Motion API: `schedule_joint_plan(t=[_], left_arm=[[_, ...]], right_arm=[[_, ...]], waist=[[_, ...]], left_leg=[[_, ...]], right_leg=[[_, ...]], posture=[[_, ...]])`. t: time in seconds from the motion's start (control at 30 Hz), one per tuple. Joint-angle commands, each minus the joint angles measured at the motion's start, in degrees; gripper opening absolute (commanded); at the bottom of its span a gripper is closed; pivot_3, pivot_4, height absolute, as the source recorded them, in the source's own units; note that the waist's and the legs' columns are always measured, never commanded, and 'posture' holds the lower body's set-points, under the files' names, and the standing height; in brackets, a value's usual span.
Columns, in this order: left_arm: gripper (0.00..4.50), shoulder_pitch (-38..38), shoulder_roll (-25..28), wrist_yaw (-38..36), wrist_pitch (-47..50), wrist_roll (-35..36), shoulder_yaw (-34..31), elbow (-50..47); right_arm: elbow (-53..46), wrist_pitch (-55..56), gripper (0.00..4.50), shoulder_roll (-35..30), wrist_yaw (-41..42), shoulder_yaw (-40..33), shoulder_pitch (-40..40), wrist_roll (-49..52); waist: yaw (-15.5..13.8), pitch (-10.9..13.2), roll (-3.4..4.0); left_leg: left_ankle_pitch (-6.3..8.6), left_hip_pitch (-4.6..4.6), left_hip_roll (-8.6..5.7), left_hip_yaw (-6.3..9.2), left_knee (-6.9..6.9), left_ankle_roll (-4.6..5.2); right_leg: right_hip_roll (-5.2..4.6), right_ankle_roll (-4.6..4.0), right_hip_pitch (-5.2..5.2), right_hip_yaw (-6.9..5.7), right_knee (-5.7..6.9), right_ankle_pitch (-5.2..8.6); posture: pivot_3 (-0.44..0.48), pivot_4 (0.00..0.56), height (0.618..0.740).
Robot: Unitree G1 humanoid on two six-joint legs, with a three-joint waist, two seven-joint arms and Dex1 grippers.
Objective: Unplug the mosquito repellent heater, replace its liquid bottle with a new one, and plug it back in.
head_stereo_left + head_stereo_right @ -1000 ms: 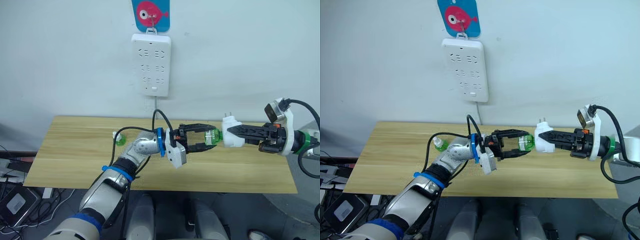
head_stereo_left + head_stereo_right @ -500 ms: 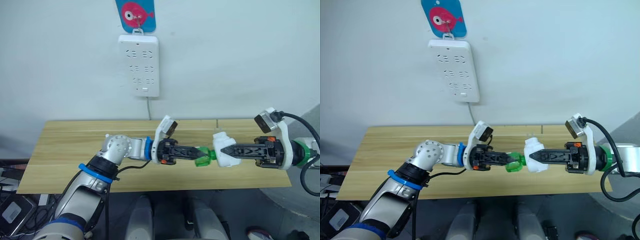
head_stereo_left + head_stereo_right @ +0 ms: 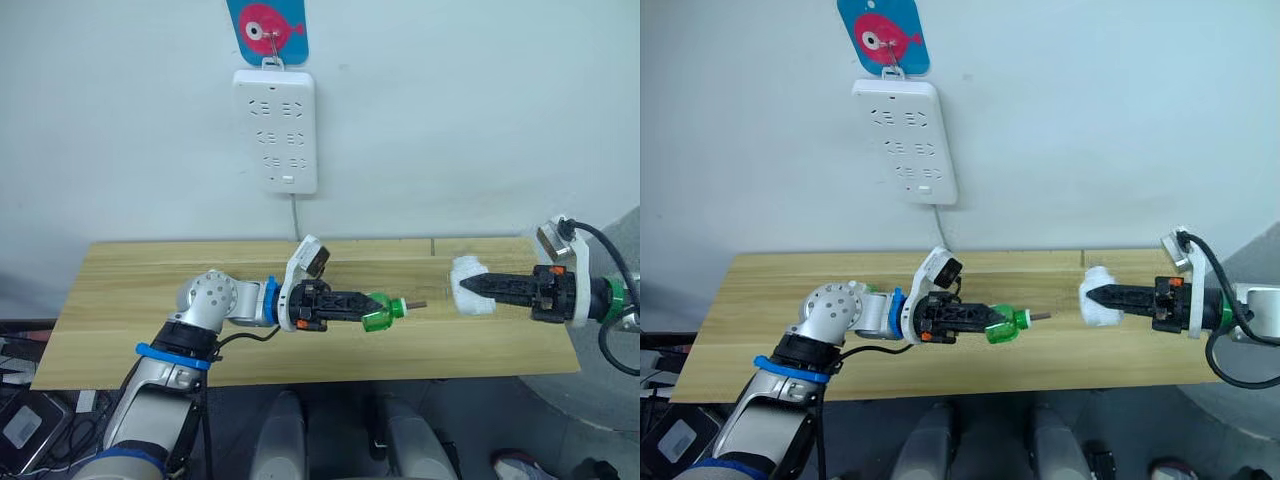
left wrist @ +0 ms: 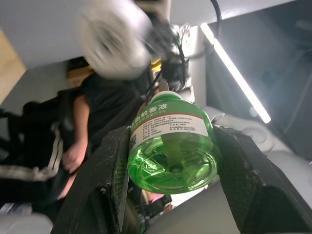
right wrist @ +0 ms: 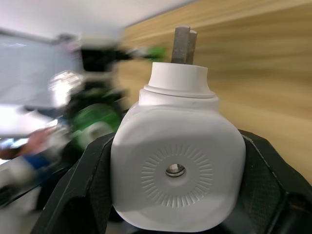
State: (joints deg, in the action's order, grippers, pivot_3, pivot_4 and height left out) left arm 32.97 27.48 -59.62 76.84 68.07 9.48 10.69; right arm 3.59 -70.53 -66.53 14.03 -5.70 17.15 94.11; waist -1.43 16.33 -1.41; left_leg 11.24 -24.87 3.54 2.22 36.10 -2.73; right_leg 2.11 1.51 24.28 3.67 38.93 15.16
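Worktop (image 3: 140,290) below: left end effector (image 3: 362,306) grips bottle (image 3: 378,312); right end effector (image 3: 470,288) clamps heater (image 3: 468,285). Set bottle down clear.

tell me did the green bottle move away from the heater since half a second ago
Yes. The liquid bottle, shut in the left gripper, now sits apart from the mosquito repellent heater, further left along the table; before, they were joined.
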Motion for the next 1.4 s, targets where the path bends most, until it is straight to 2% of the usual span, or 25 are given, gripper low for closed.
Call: schedule_joint_plan(t=[0.03, 0.13, 0.33, 0.53, 0.83, 0.9, 0.97, 1.0, 1.2, 1.3, 1.4], left_arm=[[2.27, -1.41, 0.41, -2.48, -0.63, -1.87, -0.61, -3.61], [2.27, -2.05, -0.54, -2.24, -1.93, -3.92, -1.02, -4.25], [2.27, -2.19, -1.81, -2.73, -2.44, -5.80, -1.88, -4.13], [2.27, -4.64, -1.66, -3.64, -2.86, -7.29, -1.70, -6.20], [2.27, -5.07, -2.29, -2.79, -3.43, -8.82, -2.52, -6.83], [2.27, -4.97, -2.27, -3.07, -3.18, -8.86, -2.57, -6.90], [2.27, -4.95, -2.29, -3.34, -3.25, -9.10, -2.43, -6.79], [2.27, -4.93, -2.32, -3.44, -3.36, -9.23, -2.36, -6.69], [2.27, -3.89, -3.02, -4.20, -7.93, -12.41, -2.31, -4.83], [2.27, -3.07, -3.36, -5.48, -17.17, -18.04, -1.59, -4.75], [2.27, -2.76, -7.97, -1.59, -33.71, -26.12, -2.77, -5.60]], right_arm=[[0.52, 4.42, 3.03, -0.50, -0.15, 7.47, 1.00, -21.88], [2.78, 7.79, 3.03, 0.39, 2.19, 13.48, 2.35, -35.72], [10.55, 11.32, 3.03, 5.77, 7.69, 17.57, 6.64, -51.37], [16.73, 13.16, 3.03, 11.68, 12.51, 17.65, 10.06, -60.68], [17.49, 12.58, 3.03, 14.85, 17.81, 16.54, 10.06, -68.60], [16.94, 12.15, 3.74, 15.01, 18.79, 15.68, 10.06, -69.20], [15.97, 11.13, 4.32, 14.58, 19.75, 14.16, 9.91, -69.16], [15.36, 10.48, 4.47, 14.24, 20.04, 13.29, 9.79, -69.01], [3.72, 5.33, 4.47, 9.74, 22.39, 6.89, 5.82, -66.78], [-5.53, -1.57, 4.47, 10.07, 21.31, -2.34, 3.10, -62.49], [-17.08, -15.03, 4.47, 18.63, 21.11, -18.63, 2.00, -51.56]], waist=[[-0.03, 0.01, 0.01], [-0.11, 0.03, 0.05], [-0.06, 0.05, 0.05], [-0.12, 0.12, 0.13], [-0.45, 0.13, 0.14], [-0.45, 0.13, 0.14], [-0.43, 0.13, 0.15], [-0.43, 0.13, 0.15], [-0.40, 0.12, 0.17], [-0.45, 0.12, 0.16], [-0.49, 0.11, 0.17]], left_leg=[[0.00, -0.01, 0.00, 0.00, -0.01, 0.00], [0.00, -0.06, 0.00, -0.03, -0.04, 0.00], [0.00, -0.04, -0.01, -0.13, -0.03, -0.01], [0.00, -0.02, 0.00, -0.20, -0.07, -0.01], [0.00, -0.02, -0.04, -0.20, -0.05, -0.01], [0.00, -0.01, -0.03, -0.20, -0.05, -0.01], [0.00, -0.01, -0.03, -0.20, -0.05, -0.01], [0.00, -0.01, -0.03, -0.20, -0.05, -0.01], [0.00, -0.02, -0.06, -0.20, -0.06, -0.02], [-0.01, -0.02, -0.07, -0.20, -0.05, -0.03], [-0.02, 0.00, -0.06, -0.21, -0.05, -0.04]], right_leg=[[0.00, -0.01, 0.03, 0.00, 0.00, 0.01], [-0.01, -0.02, 0.10, 0.03, 0.00, 0.01], [-0.04, -0.02, 0.10, 0.10, 0.00, 0.01], [-0.03, -0.02, 0.10, 0.15, 0.01, 0.01], [-0.08, -0.01, 0.08, 0.16, 0.01, 0.01], [-0.08, -0.01, 0.07, 0.16, 0.01, 0.01], [-0.09, -0.01, 0.07, 0.15, 0.02, 0.01], [-0.09, -0.01, 0.07, 0.15, 0.02, 0.01], [-0.12, -0.01, 0.08, 0.14, 0.02, 0.01], [-0.14, -0.01, 0.06, 0.12, 0.02, 0.02], [-0.15, 0.00, 0.05, 0.15, 0.02, 0.01]], posture=[[0.201, 0.279, 0.740], [0.214, 0.283, 0.740], [0.229, 0.290, 0.740], [0.239, 0.293, 0.740], [0.250, 0.291, 0.740], [0.242, 0.286, 0.740], [0.233, 0.279, 0.740], [0.229, 0.275, 0.740], [0.208, 0.262, 0.740], [0.207, 0.255, 0.740], [0.194, 0.250, 0.740]])
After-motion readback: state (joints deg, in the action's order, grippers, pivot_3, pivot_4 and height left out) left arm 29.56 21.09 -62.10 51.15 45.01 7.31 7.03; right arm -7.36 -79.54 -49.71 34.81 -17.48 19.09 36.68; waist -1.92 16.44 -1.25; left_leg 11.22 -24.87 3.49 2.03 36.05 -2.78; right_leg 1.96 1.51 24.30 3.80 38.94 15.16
